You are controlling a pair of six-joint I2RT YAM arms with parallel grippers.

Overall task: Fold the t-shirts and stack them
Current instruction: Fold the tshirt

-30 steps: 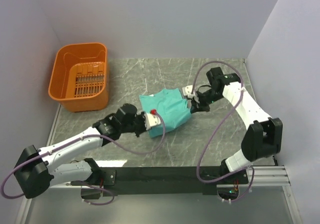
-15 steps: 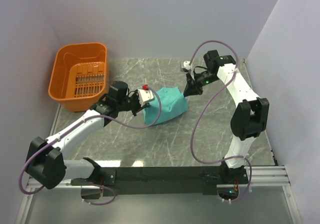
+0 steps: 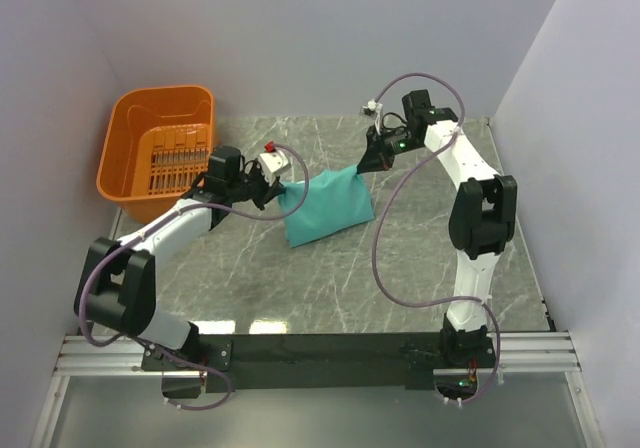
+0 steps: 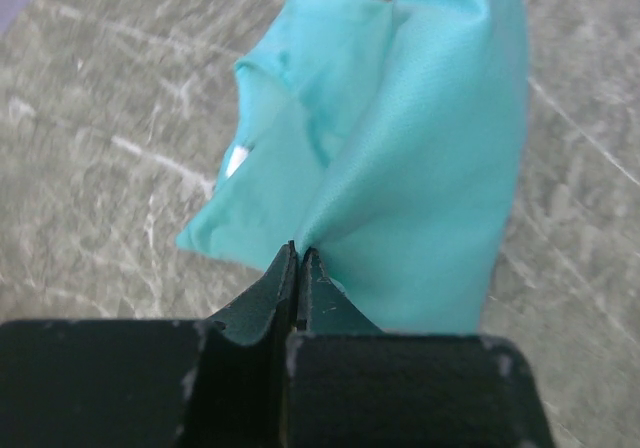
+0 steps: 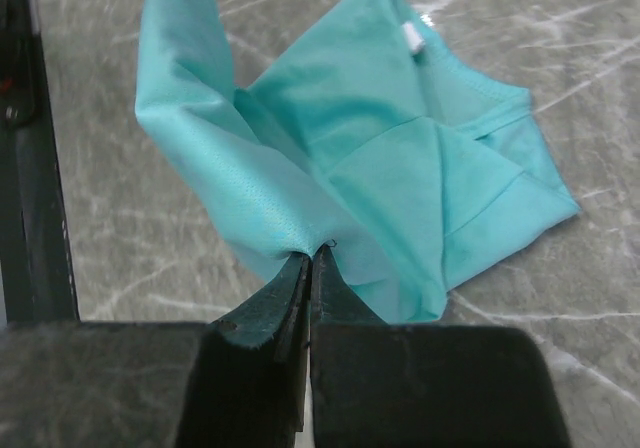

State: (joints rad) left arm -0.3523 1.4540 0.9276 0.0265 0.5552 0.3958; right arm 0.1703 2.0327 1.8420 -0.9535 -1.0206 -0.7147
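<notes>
Soft teal cotton t-shirt (image 3: 325, 211) near middle of grey marble table (image 3: 430, 258), lifted by two top corners, lower part resting on table. Left gripper (image 3: 280, 190) at shirt's 9 o'clock, pinched tight on cloth. Right gripper (image 3: 366, 164) at 1 o'clock, pinched tight on cloth too. Orange plastic basket (image 3: 160, 206) well apart, at 10 o'clock.

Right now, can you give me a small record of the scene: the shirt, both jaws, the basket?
t-shirt: teal, bunched, hanging between the two arms, lower part on the table
left jaws: shut on its upper left edge
right jaws: shut on its upper right edge
basket: orange, far left, apart from the t-shirt, no cloth inside
fold: not yet done
</notes>
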